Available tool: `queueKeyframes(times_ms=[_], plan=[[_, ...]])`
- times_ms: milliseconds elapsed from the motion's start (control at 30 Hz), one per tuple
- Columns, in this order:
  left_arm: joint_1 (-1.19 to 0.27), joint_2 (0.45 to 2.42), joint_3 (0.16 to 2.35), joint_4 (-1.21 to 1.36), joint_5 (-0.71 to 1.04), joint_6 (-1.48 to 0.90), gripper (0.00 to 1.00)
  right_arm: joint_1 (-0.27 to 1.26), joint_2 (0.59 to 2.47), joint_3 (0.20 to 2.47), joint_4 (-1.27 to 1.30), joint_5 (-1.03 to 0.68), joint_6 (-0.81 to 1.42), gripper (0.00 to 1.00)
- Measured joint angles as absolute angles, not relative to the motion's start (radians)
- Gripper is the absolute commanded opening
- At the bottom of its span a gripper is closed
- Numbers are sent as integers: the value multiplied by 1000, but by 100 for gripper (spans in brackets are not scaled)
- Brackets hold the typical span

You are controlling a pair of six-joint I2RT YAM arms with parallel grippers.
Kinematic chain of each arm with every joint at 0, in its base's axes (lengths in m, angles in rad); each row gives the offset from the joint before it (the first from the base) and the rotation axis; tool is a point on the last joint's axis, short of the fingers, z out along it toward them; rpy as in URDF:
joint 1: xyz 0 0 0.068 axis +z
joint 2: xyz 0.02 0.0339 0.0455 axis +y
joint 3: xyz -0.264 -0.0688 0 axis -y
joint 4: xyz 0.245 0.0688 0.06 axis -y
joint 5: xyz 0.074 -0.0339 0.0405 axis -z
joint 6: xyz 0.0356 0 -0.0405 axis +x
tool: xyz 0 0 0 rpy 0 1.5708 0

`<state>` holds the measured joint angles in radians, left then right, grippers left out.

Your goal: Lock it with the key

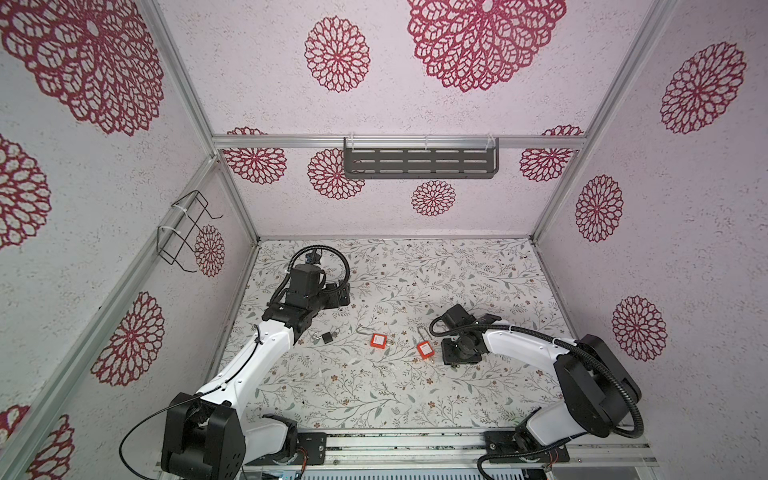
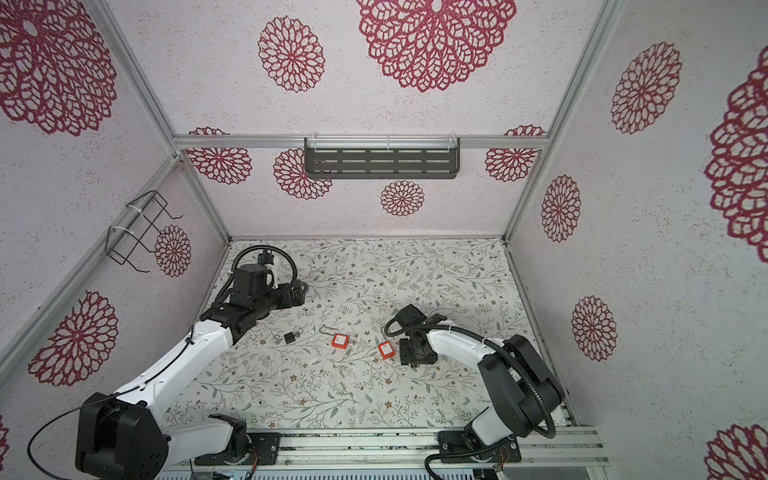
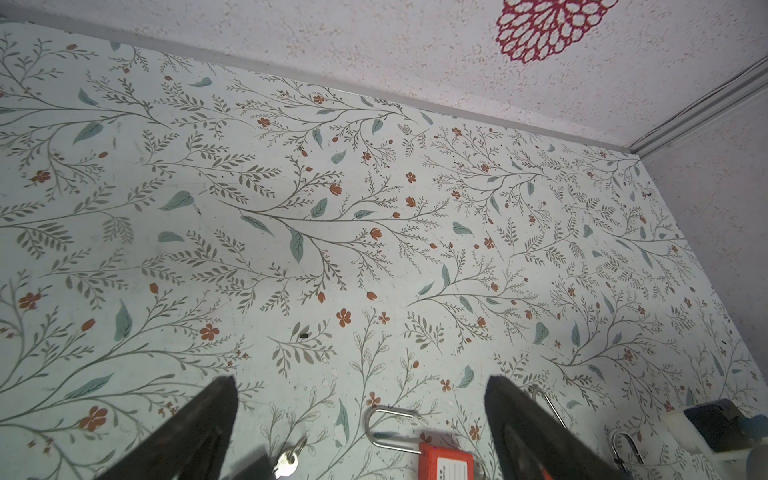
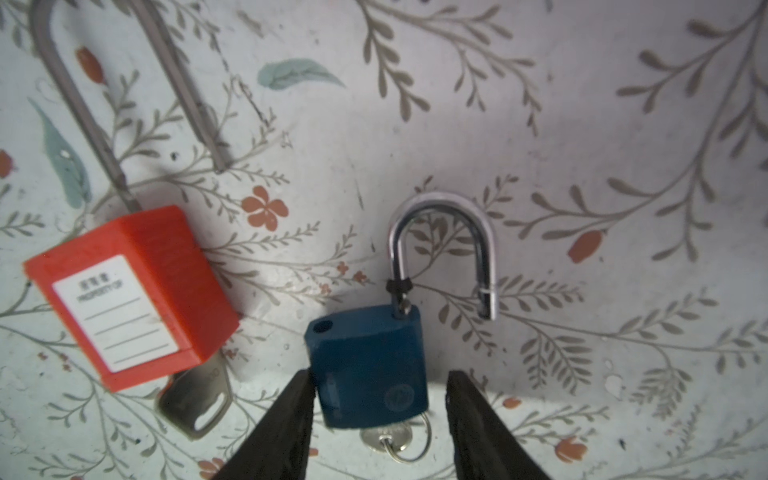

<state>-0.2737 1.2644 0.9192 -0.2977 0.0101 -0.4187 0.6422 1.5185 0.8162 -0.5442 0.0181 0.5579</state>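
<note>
A blue padlock lies on the floral table with its silver shackle swung open. A key on a ring sticks in its bottom. My right gripper is open and straddles the lock body: one finger touches its side, the other stands apart with a gap. In both top views the right gripper points down and hides this lock. My left gripper is wide open and holds nothing, hovering at the left above the table.
Two orange padlocks with open long shackles lie mid-table; the nearer one lies beside the blue lock with its own key. A black padlock with a key lies near the left arm. A dark shelf hangs on the back wall.
</note>
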Motion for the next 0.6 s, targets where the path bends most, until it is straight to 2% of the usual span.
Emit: queueKeyframes(times_ms=[233, 600], plan=[[-277, 1264, 919, -305, 9, -416, 97, 649, 1536, 824, -546, 23, 548, 57], [-287, 1265, 919, -305, 5, -416, 97, 665, 1591, 874, -577, 56, 527, 47]])
